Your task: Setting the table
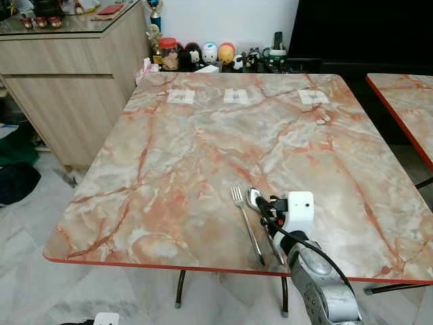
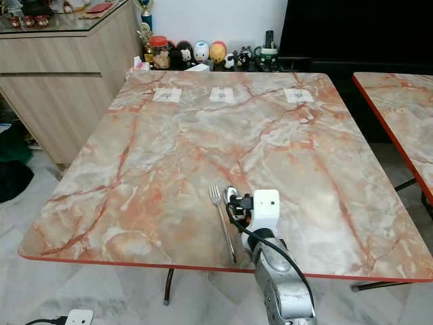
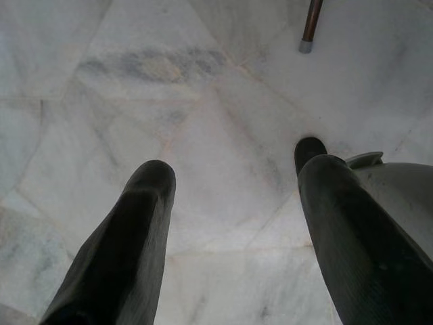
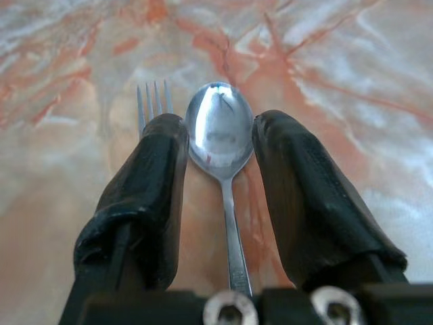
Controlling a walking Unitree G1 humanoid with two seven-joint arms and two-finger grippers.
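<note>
The right arm point(image 1: 325, 288) is silver and rounded, with a black cable point(image 1: 292, 238) looping along it to a white boxy wrist block point(image 1: 300, 206). Its right claw point(image 4: 220, 139) has two thick, matte black fingers point(image 4: 298, 196) above two silver screws point(image 4: 230, 315). The left claw point(image 3: 233, 183) has the same black fingers.

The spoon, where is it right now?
The spoon lies on the marble table near its front edge, just right of the fork, between the open fingers of the right gripper.

Fork point(image 1: 246, 224) lies just left of spoon point(image 4: 220, 139), crowding left-side approach.
</note>
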